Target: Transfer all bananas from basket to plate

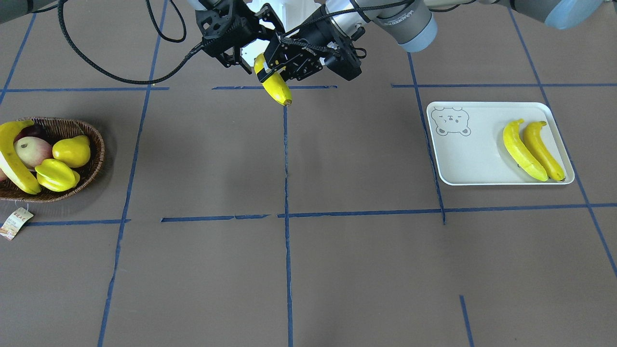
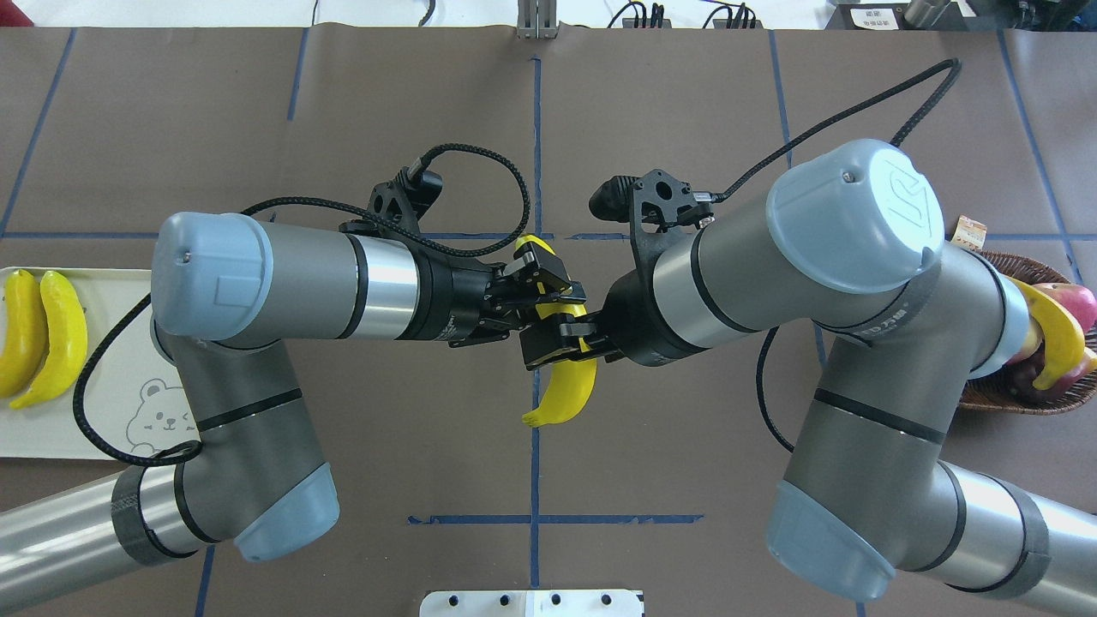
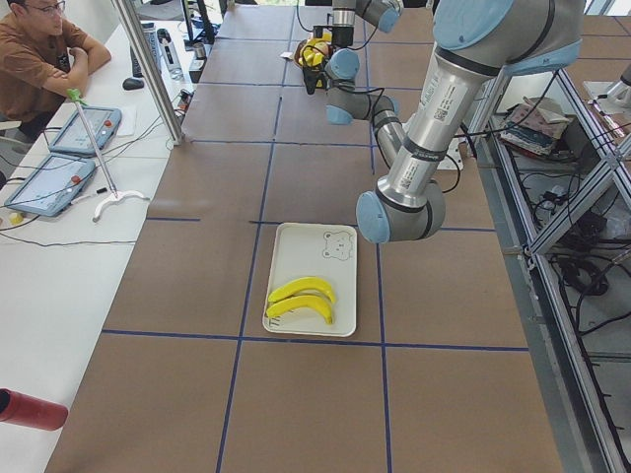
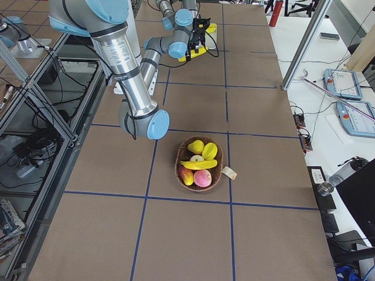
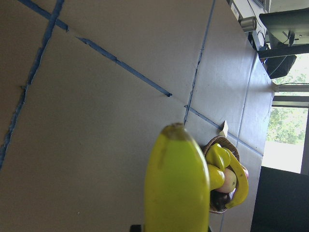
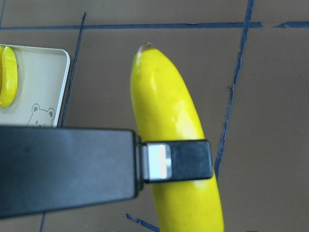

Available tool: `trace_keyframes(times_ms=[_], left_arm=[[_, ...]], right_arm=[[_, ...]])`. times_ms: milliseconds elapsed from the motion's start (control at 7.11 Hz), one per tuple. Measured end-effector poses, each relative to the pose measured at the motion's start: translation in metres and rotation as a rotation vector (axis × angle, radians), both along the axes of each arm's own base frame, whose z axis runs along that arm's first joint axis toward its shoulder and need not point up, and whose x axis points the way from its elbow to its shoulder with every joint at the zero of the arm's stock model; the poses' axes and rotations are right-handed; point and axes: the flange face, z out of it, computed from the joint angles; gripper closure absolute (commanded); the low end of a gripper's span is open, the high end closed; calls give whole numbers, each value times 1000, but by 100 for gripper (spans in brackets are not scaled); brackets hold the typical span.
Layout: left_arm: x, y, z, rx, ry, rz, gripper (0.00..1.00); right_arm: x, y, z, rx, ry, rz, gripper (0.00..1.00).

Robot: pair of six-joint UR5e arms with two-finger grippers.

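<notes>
Tabletop (image 5: pixel 96 121) beyond banana (image 5: pixel 176 183): left wrist shows basket (image 5: pixel 215 141), right wrist plate (image 6: pixel 43 77).

Four bananas (image 1: pixel 520 152) (image 1: pixel 542 152) (image 1: pixel 274 86) (image 1: pixel 9 159) are showing: two lying on the single plate (image 1: pixel 472 159), one hanging above the tabletop (image 1: pixel 361 270), one sitting in the single basket (image 1: pixel 94 161). One starfruit (image 1: pixel 57 174), one round yellow fruit (image 1: pixel 71 151) and two reddish fruits (image 1: pixel 33 150) (image 1: pixel 33 131) are sharing that basket. One person (image 3: pixel 39 59) is sitting nearby.

Basket (image 2: pixel 1003 403) right, plate (image 2: pixel 94 411) left — banana (image 2: pixel 572 390) between, aloft
</notes>
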Motion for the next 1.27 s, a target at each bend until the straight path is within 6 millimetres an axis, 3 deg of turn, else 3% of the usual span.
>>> trace_keyframes(times_ms=[141,422,704,1267], left_arm=[[-3,-7,9,-13,-26,-7,100],[-29,-44,53,-63,-198,-10,100],[-74,-68,116,-62,-423,-9,100],[-150,-66,268,-84,-783,43,100]], right_arm=[[8,0,-1,1,-9,7,0],[34,0,10,-3,-6,33,0],[53,-6,29,-19,19,65,0],[85,-37,85,-60,117,140,0]])
